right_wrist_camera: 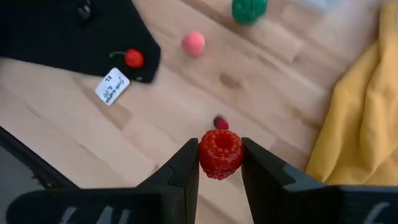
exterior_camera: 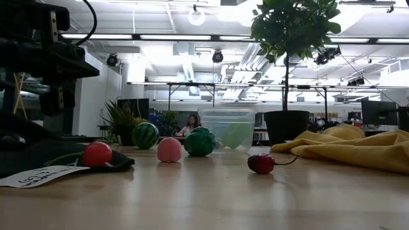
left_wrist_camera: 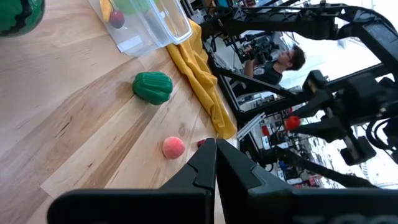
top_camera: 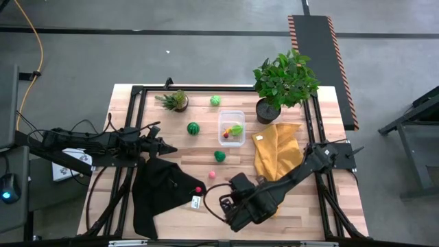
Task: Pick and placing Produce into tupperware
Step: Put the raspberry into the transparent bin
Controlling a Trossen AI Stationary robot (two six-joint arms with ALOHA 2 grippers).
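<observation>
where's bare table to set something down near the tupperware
Bare wood lies left of the striped melon, toward the left gripper. The tupperware is hemmed in by the yellow cloth and potted plant.

Place: looks like a big open lab/workshop
Clues: bare concrete floor point(top_camera: 206, 48), exposed ceiling lights point(exterior_camera: 197, 16), a person point(exterior_camera: 191, 123) at monitors way behind the table point(top_camera: 171, 158)

We note a grey concrete floor point(top_camera: 206, 48) around the wooden table point(top_camera: 123, 103). Behind it we see an open hall: white ceiling with strip lights point(exterior_camera: 160, 39), and a person point(exterior_camera: 191, 123) seated far off.
</observation>
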